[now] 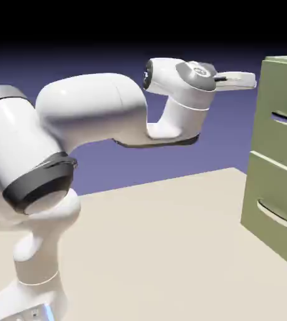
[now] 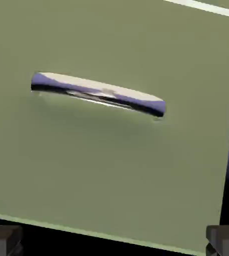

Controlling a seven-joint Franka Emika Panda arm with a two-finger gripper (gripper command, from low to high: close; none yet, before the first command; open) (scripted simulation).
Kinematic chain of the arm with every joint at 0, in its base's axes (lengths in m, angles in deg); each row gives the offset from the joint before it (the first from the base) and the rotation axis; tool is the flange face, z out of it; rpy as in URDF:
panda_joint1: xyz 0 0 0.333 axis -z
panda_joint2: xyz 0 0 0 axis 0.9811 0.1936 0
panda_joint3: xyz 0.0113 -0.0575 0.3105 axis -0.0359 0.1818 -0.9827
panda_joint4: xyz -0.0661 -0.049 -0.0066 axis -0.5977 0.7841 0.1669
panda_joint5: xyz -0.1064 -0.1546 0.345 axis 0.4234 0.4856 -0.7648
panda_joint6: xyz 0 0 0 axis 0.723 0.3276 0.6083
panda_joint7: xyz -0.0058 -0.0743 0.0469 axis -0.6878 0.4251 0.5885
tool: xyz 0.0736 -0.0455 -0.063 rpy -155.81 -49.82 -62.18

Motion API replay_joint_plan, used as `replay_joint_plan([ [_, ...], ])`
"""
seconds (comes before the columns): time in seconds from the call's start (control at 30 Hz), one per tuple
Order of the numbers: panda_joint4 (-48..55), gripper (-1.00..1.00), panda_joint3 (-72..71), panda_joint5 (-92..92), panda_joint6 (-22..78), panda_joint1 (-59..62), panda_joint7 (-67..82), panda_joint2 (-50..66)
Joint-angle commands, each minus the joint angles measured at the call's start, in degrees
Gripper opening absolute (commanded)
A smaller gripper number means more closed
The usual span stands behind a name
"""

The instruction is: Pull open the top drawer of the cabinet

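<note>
The top drawer, an olive-green box shape with a flat front panel [image 1: 282, 97] and a slim, shiny silver bar handle [image 2: 99, 94], sits closed in the upper part of the tall, boxy olive-green cabinet [image 1: 274, 166], at the exterior view's right. The white and grey two-finger hand [image 1: 237, 80] is near that front, its fingers spread wide, holding nothing. Below is the lower drawer [image 1: 274, 204] with a curved pale handle [image 1: 276, 214]. The white jointed robot arm [image 1: 96, 106] reaches over the beige tabletop [image 1: 152, 238].

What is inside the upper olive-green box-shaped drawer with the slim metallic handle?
Its contents can't be seen: the flat olive-green front panel of the upper drawer covers them. Only the slim metallic bar handle shows, on the panel's outside.
</note>
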Motion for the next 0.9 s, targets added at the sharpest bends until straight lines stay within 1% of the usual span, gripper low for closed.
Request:
replay_joint_plan([
  [0.0, 0.8, 0.0, 1.3, 2.5, 0.3, -1.5, 2.5, -0.4],
  [0.5, 13.3, 0.0, 21.2, 39.0, 5.0, -24.2, 39.5, -5.6],
  [0.53, 13.3, 0.0, 21.2, 39.0, 5.0, -24.2, 39.5, -5.6],
  [0.73, 25.2, 0.0, 27.0, 38.0, 2.1, -34.7, 43.0, -7.7],
  [0.77, 25.2, -1.0, 27.0, 38.0, 2.1, -34.7, 43.0, -7.7],
  [0.8, 25.2, -1.0, 27.0, 38.0, 2.1, -34.7, 43.0, -7.7],
  [0.87, 21.1, -1.0, 25.0, 38.4, 3.2, -31.3, 42.0, -7.1],
])
